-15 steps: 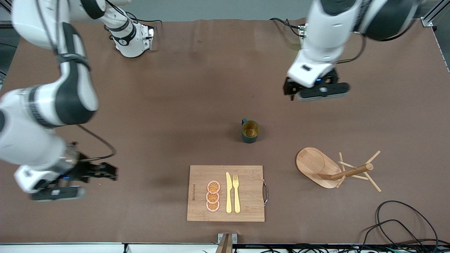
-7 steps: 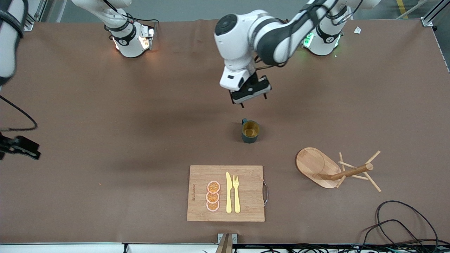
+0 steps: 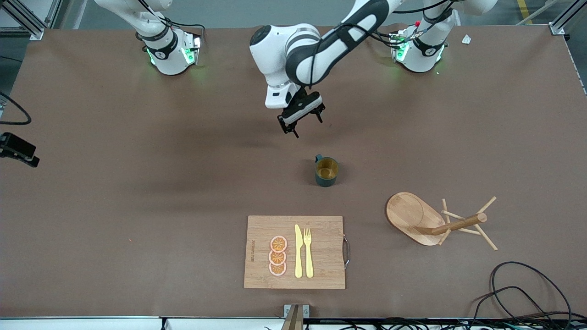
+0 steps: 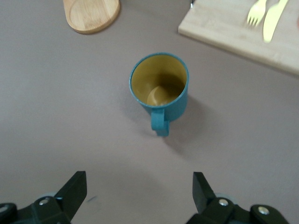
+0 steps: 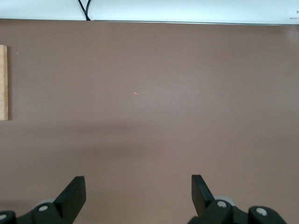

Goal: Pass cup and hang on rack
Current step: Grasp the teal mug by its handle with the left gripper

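Observation:
The cup [image 3: 326,171], dark teal with a yellowish inside, stands upright mid-table with its handle toward the robots' bases. It also shows in the left wrist view [image 4: 159,88]. My left gripper [image 3: 300,121] is open and empty in the air over the bare table just beside the cup; its fingers frame the cup's handle in the left wrist view [image 4: 138,186]. The wooden rack [image 3: 435,222] stands upright on its base toward the left arm's end, and the base shows in the left wrist view [image 4: 91,14]. My right gripper [image 3: 25,155] is open and empty at the right arm's end [image 5: 138,186].
A bamboo cutting board [image 3: 321,247] with a yellow knife [image 3: 298,252], a fork [image 3: 308,252] and orange slices [image 3: 278,255] lies nearer the front camera than the cup. Black cables [image 3: 527,293] lie at the front corner near the rack.
My left arm has swung from the left arm's end to the middle and now hangs by the cup. My right arm has drawn off to the edge of the front view.

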